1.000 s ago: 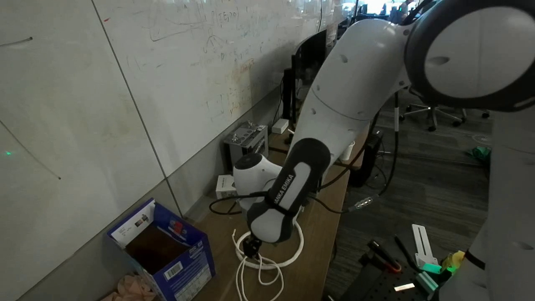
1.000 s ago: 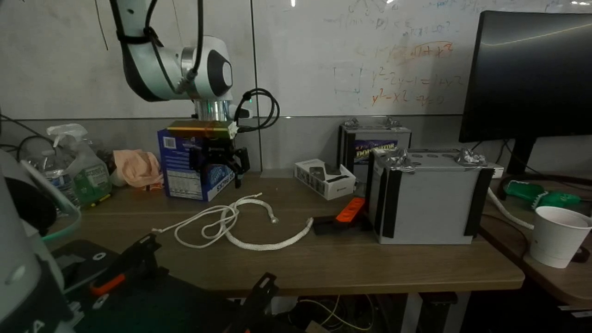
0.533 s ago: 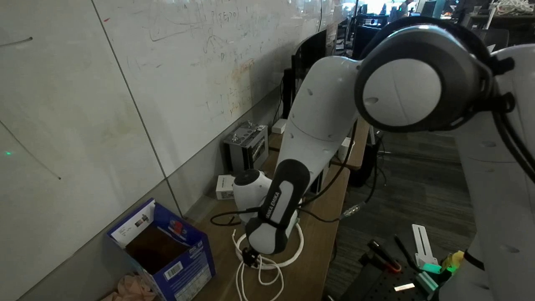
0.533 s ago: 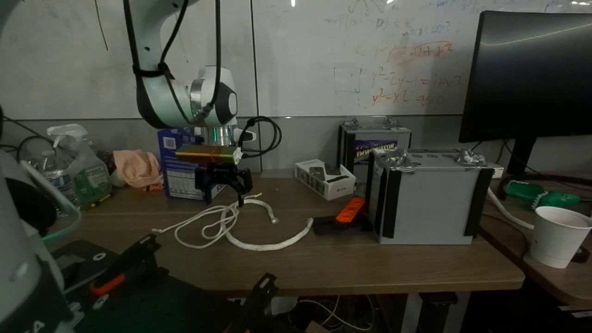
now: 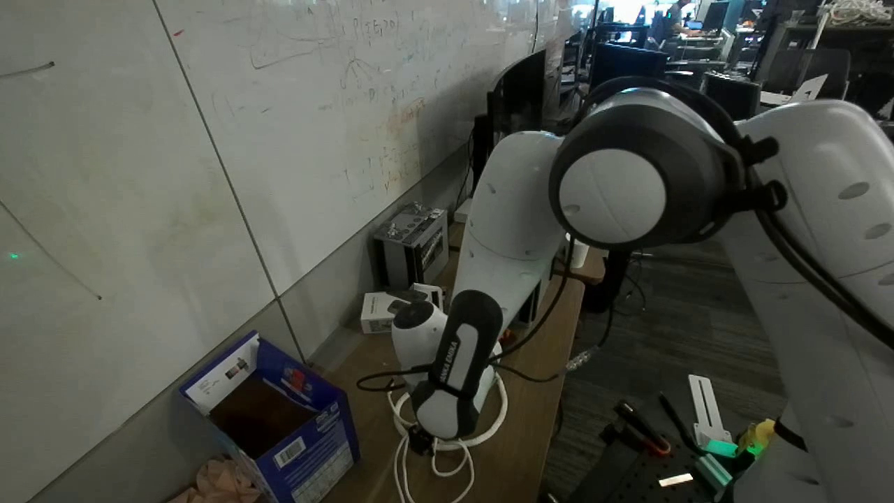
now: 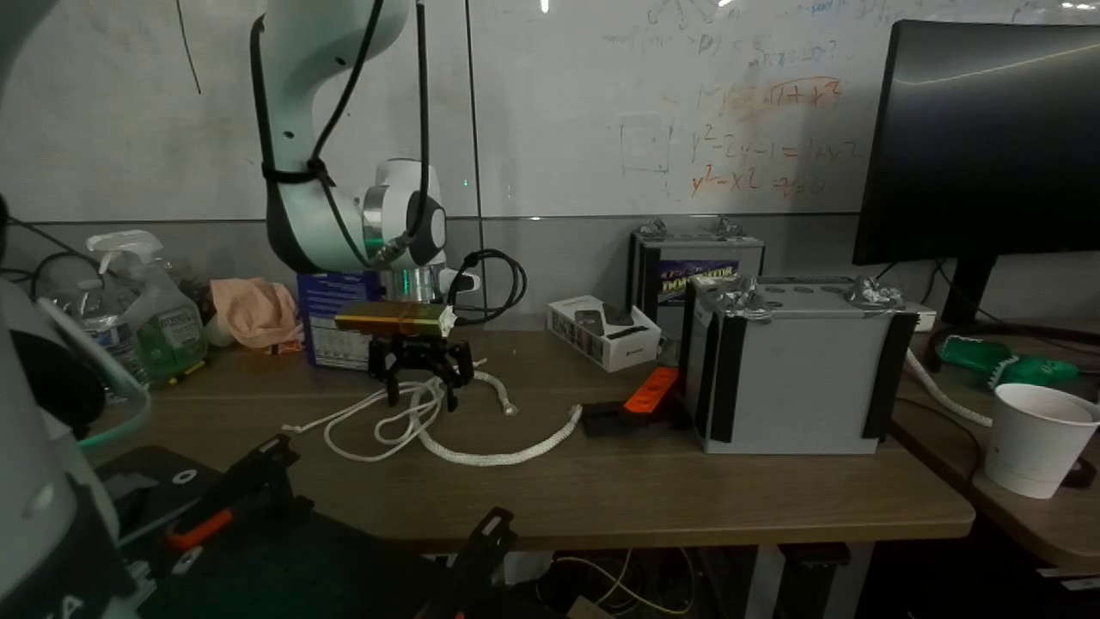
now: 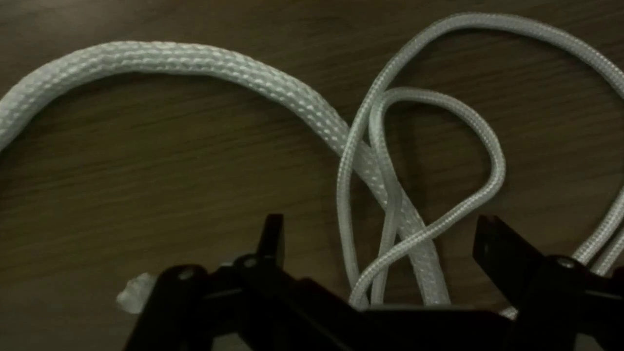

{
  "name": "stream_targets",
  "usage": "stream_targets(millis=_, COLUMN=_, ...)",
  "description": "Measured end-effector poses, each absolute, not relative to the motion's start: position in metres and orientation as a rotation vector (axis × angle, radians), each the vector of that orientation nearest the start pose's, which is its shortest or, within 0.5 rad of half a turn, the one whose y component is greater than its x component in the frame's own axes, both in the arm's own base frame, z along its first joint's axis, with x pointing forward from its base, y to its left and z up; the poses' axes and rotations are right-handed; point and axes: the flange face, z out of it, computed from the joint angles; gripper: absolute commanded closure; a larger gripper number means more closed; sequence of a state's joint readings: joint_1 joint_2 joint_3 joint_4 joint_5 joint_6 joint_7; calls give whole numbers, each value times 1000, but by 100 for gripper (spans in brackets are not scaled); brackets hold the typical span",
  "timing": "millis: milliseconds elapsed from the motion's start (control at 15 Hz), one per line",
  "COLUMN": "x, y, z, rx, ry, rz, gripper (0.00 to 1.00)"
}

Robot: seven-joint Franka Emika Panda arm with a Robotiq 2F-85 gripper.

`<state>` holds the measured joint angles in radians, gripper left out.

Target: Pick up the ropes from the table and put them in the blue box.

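Note:
The ropes lie on the wooden table (image 6: pixel 653 503): a thick white rope (image 6: pixel 498 459) in a wide curve and a thinner white cord (image 6: pixel 368 457) in loose loops across it. In the wrist view the thin cord (image 7: pixel 492 22) crosses the thick rope (image 7: pixel 292 92) between my fingers. My gripper (image 6: pixel 422 401) points down over the crossing, open, with one finger on each side in the wrist view (image 7: pixel 380 219). I cannot tell how far the fingertips are above the table. The blue box (image 5: pixel 339 416) stands open-topped by the wall; the arm and gripper partly cover it in an exterior view (image 6: pixel 331 344).
A white carton (image 6: pixel 632 348), an orange and black tool (image 6: pixel 651 391) and a grey device (image 6: pixel 799 378) stand beyond the ropes. A pink cloth (image 6: pixel 253 314) and a spray bottle (image 6: pixel 168 327) are beside the box. A whiteboard (image 5: pixel 174 209) runs along the back.
My gripper has come down from above toward the ropes, shifting slightly to the right in an exterior view. It stays open. The ropes and blue box have not moved.

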<state>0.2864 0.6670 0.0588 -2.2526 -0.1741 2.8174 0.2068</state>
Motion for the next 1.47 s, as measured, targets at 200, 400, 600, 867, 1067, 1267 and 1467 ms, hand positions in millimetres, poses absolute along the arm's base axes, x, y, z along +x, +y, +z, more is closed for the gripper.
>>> stream_targets(millis=200, x=471, y=184, z=52, rx=-3139, ry=-472, rz=149, gripper=0)
stream_targets(millis=400, x=475, y=186, z=47, rx=-3140, ry=-476, rz=145, gripper=0)
stream_targets(millis=600, x=480, y=186, z=46, rx=-3139, ry=-483, rz=129, gripper=0)
stream_targets(millis=867, x=483, y=188, z=44, rx=-3124, ry=-501, rz=68, gripper=0)
stream_targets(millis=1067, x=483, y=188, z=41, rx=-3112, ry=-515, rz=40, gripper=0)
stream_targets(millis=1267, x=482, y=188, z=38, rx=-3105, ry=-524, rz=23, gripper=0)
stream_targets(millis=1467, x=482, y=188, z=37, rx=-3101, ry=-528, rz=13, gripper=0)
